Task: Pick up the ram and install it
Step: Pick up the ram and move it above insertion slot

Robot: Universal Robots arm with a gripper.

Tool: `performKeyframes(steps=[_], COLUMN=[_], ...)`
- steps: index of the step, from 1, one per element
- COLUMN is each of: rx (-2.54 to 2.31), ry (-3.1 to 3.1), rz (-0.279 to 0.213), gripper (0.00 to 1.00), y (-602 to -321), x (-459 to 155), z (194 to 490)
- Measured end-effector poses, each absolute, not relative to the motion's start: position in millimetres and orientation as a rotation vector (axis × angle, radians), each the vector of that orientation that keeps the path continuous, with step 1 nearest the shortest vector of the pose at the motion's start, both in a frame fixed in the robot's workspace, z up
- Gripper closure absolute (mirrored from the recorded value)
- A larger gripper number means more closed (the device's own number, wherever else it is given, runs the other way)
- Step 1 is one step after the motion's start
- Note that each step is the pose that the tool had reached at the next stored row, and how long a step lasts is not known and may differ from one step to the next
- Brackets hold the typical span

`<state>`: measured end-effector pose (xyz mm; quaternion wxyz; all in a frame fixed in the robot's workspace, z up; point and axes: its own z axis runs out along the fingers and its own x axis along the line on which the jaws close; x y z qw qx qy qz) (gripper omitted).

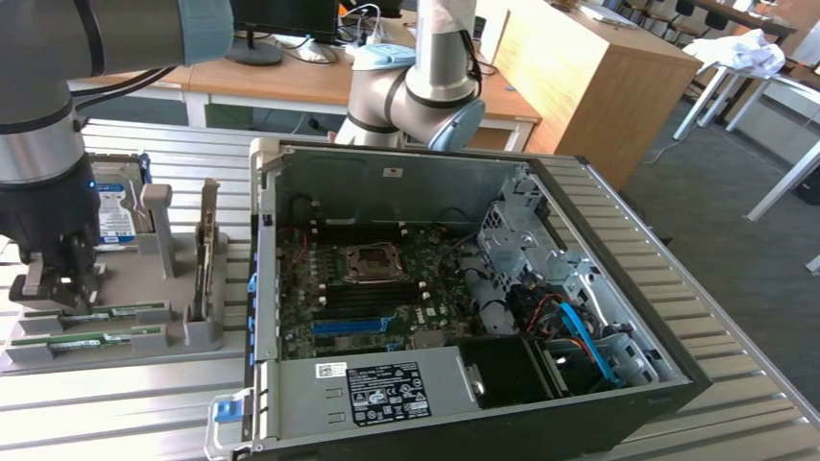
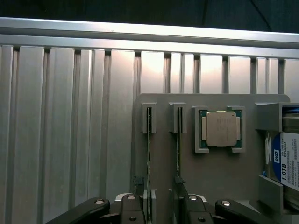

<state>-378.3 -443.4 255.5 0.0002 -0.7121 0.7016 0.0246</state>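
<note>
**Fig.** On your bench point(image 2: 70, 140), to the exterior view's left of the open computer case point(image 1: 384, 182), the grey holder point(image 2: 219, 177) carried a hard drive point(image 2: 287, 161), the ram point(image 2: 149, 154) as two sticks on edge in slots, and a processor point(image 2: 222, 129). Your fingers point(image 2: 187, 210) hung over the sticks, partly open, gripping nothing.

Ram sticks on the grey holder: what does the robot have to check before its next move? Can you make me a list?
1. Gripper open: ok, its fingers stand apart.
2. Lined up on a ram stick: ok, the stick runs into the gap between the fingers.
3. Stick gripped: not ok, it sits in the grey holder with the jaws open.
4. Second ram stick clear of the fingers: cannot tell.
5. Computer case open: ok, the motherboard shows.
6. Memory slots free: cannot tell.
</note>
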Motion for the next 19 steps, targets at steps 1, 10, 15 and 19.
performKeyframes(steps=[1, 10, 15, 19], rx=[-2.237, -2.237, -2.237, -2.237], ry=[2.204, 2.204, 2.204, 2.204], rz=[0.077, 0.077, 0.077, 0.077], gripper=[0.63, 0.63, 0.63, 0.63], y=[-443.4, -443.6, -443.9, -444.0], x=[-378.3, -378.3, -378.3, -378.3], z=[255.5, 251.3, 246.9, 242.7])
